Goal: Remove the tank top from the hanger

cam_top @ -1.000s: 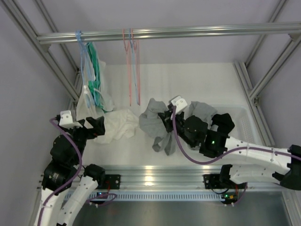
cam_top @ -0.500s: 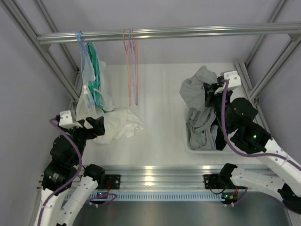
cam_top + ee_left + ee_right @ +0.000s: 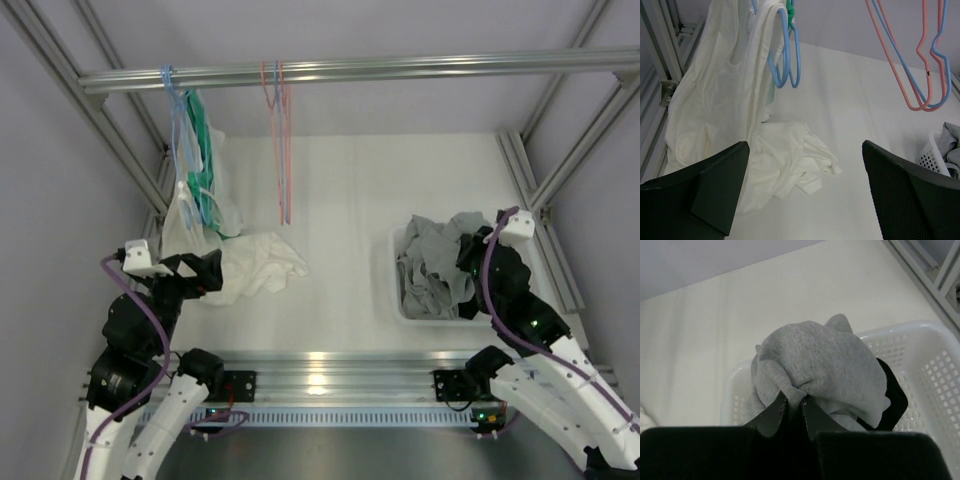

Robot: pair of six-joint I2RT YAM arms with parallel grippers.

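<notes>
A grey tank top [image 3: 430, 268] lies bunched in the white basket [image 3: 394, 300] at the right. My right gripper [image 3: 468, 262] is shut on a fold of it. In the right wrist view the jaws [image 3: 794, 402] pinch the grey cloth [image 3: 825, 357] just above the basket [image 3: 935, 370]. An empty pink and blue hanger pair [image 3: 281, 140] hangs from the rail [image 3: 400, 70]. My left gripper [image 3: 205, 270] stands wide open at the left, holding nothing. In the left wrist view the left gripper [image 3: 804, 150] faces a white garment [image 3: 790, 155] on the table.
A white garment [image 3: 185, 215] hangs on a blue hanger [image 3: 180, 120] at the far left, beside a green one [image 3: 205, 150]. Its lower part joins the white heap [image 3: 260, 265] on the table. Frame posts stand along both sides.
My right arm has carried the grey tank top from the middle of the table rightward and lowered it into the basket. The left arm has barely moved.
</notes>
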